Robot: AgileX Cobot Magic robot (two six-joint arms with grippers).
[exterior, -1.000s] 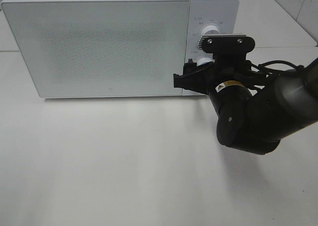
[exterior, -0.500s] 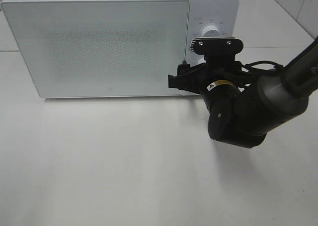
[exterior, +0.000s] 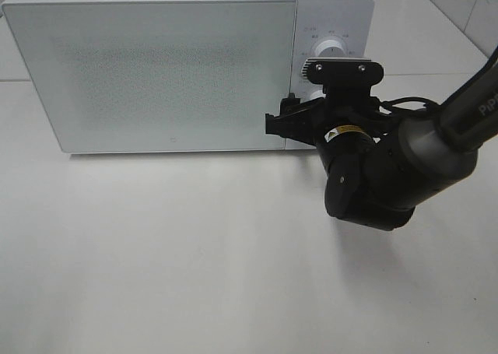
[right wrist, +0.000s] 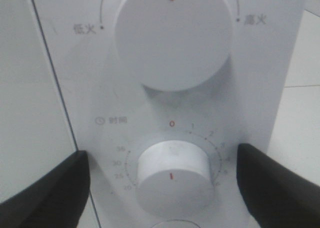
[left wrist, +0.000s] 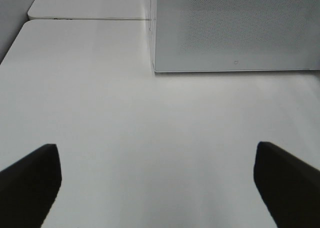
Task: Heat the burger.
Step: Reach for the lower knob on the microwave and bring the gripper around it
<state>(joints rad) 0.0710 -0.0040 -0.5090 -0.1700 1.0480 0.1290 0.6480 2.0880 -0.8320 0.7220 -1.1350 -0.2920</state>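
The burger is out of view. The white microwave (exterior: 171, 66) stands at the back of the table with its door shut. My right gripper (exterior: 296, 114) is right up against the control panel. In the right wrist view it (right wrist: 165, 188) is open, with its dark fingers (right wrist: 50, 188) on either side of the lower timer knob (right wrist: 172, 175) and a gap left on both sides. The knob's red mark points up at the 0. My left gripper (left wrist: 160, 188) is open over bare table, facing the microwave's (left wrist: 235, 27) front corner.
The upper power knob (right wrist: 172, 35) sits above the timer knob, its red mark straight up. The right arm's bulky black wrist (exterior: 373, 175) hangs over the table in front of the panel. White tabletop (exterior: 156, 245) stretches in front of the microwave.
The right arm has shifted a little to the left, bringing its gripper closer against the control panel. Both grippers stay open.
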